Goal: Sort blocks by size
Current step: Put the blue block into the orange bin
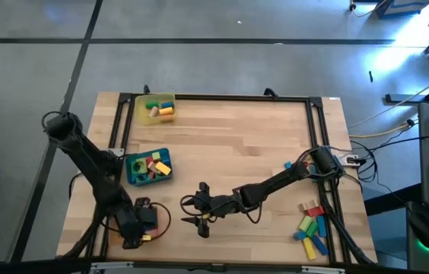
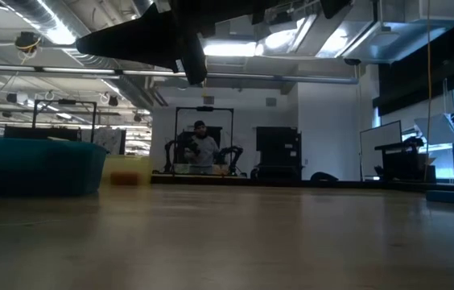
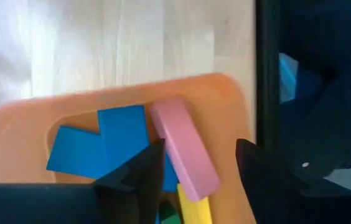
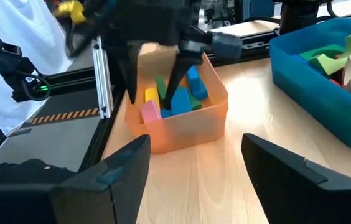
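The left gripper (image 3: 194, 174) is hanging over the orange tray (image 3: 225, 99) at the table's front left corner, its fingers standing apart on either side of a pink block (image 3: 185, 149) without clamping it. That block, a plain long bar, is lying loose in the tray, leaning across a blue block (image 3: 110, 146) beside it, with a yellow block (image 3: 194, 208) and a sliver of green just under the fingers. The tray wall is curving close around the fingertips, and the table's black edge rail (image 3: 266, 74) is running right beside it, so there is little room on that side; bare wood (image 3: 119, 43) is opening out beyond the tray.

The right gripper (image 1: 201, 219) is waiting well above the front middle of the table, jaws spread wide and holding nothing, aimed at the orange tray. Open board is lying all around it. Ahead and to one side of it the blue tray (image 1: 132, 176) is holding red, yellow, green and pale pieces. Far behind it, near the right front corner, the loose blocks (image 1: 312, 226) are clustering in yellow, green, blue and red. Farthest off, the yellow tray (image 1: 141, 101) at the back left is carrying a few short pieces.

I cannot make out any readable writing on the blocks or trays.
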Robot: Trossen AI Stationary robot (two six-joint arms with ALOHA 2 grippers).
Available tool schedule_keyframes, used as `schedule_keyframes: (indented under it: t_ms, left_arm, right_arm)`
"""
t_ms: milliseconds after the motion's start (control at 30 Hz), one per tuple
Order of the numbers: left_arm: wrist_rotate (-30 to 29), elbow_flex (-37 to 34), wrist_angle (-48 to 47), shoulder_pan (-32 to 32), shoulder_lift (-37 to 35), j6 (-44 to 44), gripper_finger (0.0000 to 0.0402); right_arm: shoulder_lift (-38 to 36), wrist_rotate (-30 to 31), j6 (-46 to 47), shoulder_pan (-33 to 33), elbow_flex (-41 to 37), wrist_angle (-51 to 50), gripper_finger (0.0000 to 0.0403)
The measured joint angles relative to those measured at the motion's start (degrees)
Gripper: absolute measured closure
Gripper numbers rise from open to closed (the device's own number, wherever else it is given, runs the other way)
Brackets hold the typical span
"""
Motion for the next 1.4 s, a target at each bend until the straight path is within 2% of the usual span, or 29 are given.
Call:
schedule_keyframes:
  t_ms: [167,367,467,667,900,1133,1300,1400]
  left_arm:
    - [-1.21,0.00,-1.23,-0.62,-4.87,2.25,0.0220]
    - [-13.14,-0.61,-4.31,-3.03,-10.91,8.96,0.0226]
    - [-14.93,-2.78,-1.69,-3.52,-13.31,13.62,0.0226]
    - [-17.05,-10.81,9.62,-2.84,-17.83,19.97,0.0227]
    - [-17.37,-20.34,29.58,0.02,-21.30,27.37,0.0227]
    - [-22.69,-24.82,42.51,3.84,-21.09,33.51,0.0227]
    - [-24.46,-25.72,44.09,5.86,-20.28,33.41,0.0227]
    - [-24.51,-25.79,43.86,6.07,-20.30,32.63,0.0227]
  right_arm:
    - [0.00,0.00,0.02,0.00,0.00,0.00,0.0148]
    - [0.00,1.49,0.65,-0.04,0.00,0.01,0.0148]
    - [-1.60,2.38,1.87,-0.08,-0.07,-4.52,0.0148]
    - [-9.22,10.28,8.09,-0.02,-0.02,-24.35,0.0148]
    - [-17.79,16.50,23.15,-0.41,0.00,-53.36,0.0148]
    - [-22.91,16.58,41.94,-1.01,-0.01,-83.36,0.0148]
    - [-23.76,12.59,51.16,-2.30,-0.02,-100.69,0.0148]
    - [-23.76,8.59,52.41,-4.28,-0.81,-105.68,0.0148]
